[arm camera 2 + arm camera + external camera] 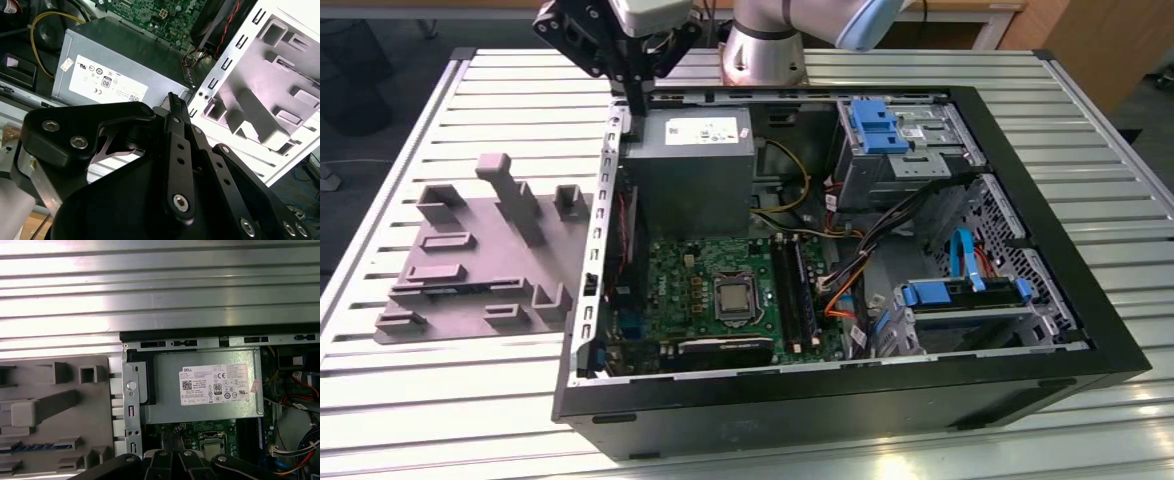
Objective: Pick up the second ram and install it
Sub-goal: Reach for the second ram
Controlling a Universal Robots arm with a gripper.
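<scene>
While hovering with pincer (636, 108) pressed together, seemingly empty, at case's (854, 405) eleven o'clock: reaching phase; calls for spreading over second ram (30, 447).

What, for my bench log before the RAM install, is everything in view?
table: one, silver, under everything
computer case: one, black, open, on the table
power supply: one, grey, inside the case
motherboard: one, green, inside the case
drive caddies: two, blue, case's side at exterior view's right
holder plate: one, grey, exterior view's left of the case
second ram: apparently one, bluish strip, in a holder plate slot
gripper: one, black, shut, empty, above the case rim by the power supply
</scene>
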